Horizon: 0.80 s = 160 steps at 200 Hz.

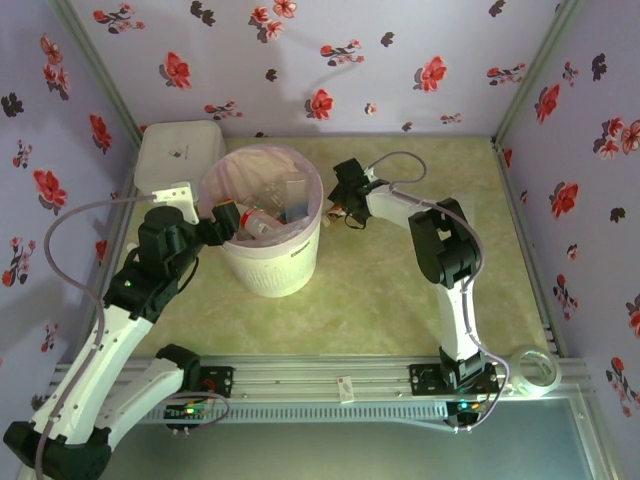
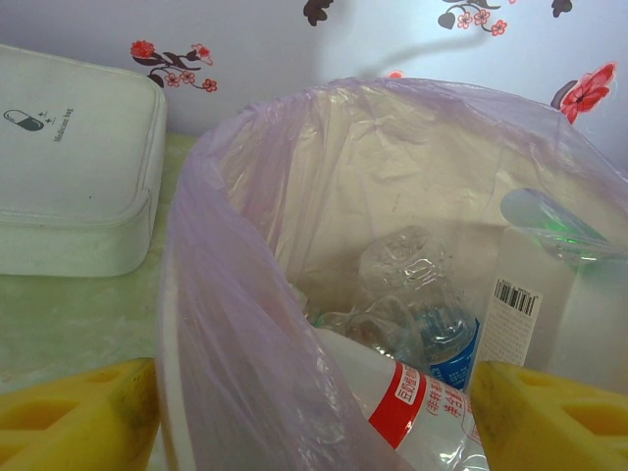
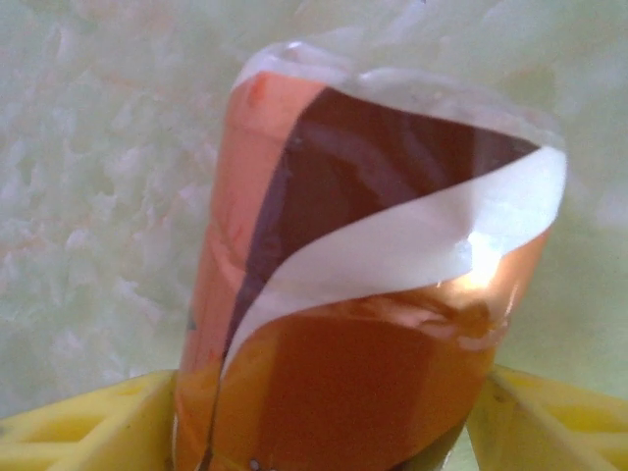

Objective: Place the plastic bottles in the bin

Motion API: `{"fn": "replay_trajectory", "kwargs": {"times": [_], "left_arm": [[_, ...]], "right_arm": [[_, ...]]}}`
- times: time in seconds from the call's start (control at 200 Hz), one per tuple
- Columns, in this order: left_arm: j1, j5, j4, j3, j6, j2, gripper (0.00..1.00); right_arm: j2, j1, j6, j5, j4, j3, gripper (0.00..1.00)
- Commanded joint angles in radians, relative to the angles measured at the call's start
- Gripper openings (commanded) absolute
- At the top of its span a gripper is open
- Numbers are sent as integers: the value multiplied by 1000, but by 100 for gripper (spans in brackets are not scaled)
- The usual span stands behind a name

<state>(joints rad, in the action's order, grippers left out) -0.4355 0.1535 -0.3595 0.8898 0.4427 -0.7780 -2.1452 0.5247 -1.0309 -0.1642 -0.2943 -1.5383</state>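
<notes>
The bin (image 1: 272,268), white with a pink liner (image 2: 245,235), stands left of centre. Several plastic bottles lie inside: a crushed clear one with a blue label (image 2: 427,309) and a red-labelled one (image 2: 412,402) leaning at the near rim. My left gripper (image 1: 222,218) is open astride that rim (image 2: 314,412), one finger (image 2: 78,412) outside and the other (image 2: 549,417) inside beside the red-labelled bottle. My right gripper (image 1: 343,200) is low on the table just right of the bin. Its fingers (image 3: 108,422) are closing on an orange bottle (image 3: 373,294) with a brown and white label.
A white rounded lidded box (image 1: 178,155) sits behind and left of the bin, close to the left arm. Floral walls close in the table on three sides. A white tape roll (image 1: 535,370) lies at the front right rail.
</notes>
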Motion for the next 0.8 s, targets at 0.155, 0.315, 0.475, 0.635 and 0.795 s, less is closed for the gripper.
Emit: {"fn": "replay_trajectory", "kwargs": {"times": [0.155, 0.315, 0.475, 0.635, 0.795], "left_arm": [[1, -48, 13, 23, 26, -7, 81], [1, -51, 13, 23, 30, -4, 81], [1, -52, 14, 21, 29, -4, 81], [1, -60, 24, 17, 35, -13, 81], [1, -82, 37, 18, 43, -27, 81]], "right_arm": [[10, 4, 25, 2, 17, 3, 64], [1, 0, 36, 11, 17, 3, 57], [24, -6, 57, 5, 3, 2, 54], [87, -20, 102, -2, 0, 27, 53], [209, -46, 229, -36, -63, 36, 51]]}}
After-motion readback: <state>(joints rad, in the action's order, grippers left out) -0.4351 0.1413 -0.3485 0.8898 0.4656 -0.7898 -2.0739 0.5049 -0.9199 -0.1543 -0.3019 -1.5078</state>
